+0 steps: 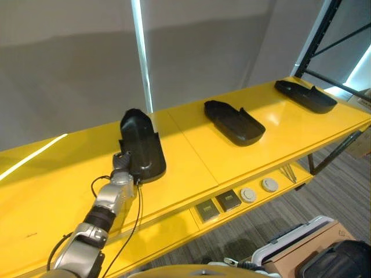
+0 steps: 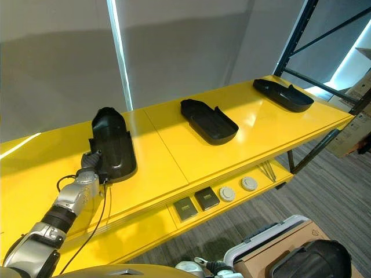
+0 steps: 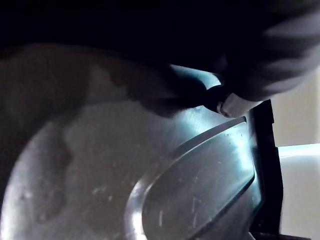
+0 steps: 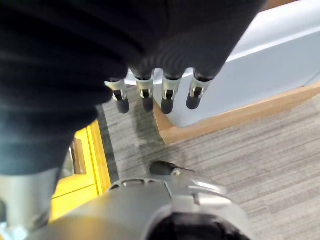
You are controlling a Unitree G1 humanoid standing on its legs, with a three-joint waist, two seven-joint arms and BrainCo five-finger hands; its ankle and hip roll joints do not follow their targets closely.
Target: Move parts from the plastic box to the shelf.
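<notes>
So, black part (image 1: 142,147) set on the yellow shelf (image 1: 191,150), near end gripped by the left hand (image 1: 123,163), two more black parts (image 1: 234,121) laid further right, right hand (image 4: 155,92) hung over the floor, fingers relaxed.
</notes>
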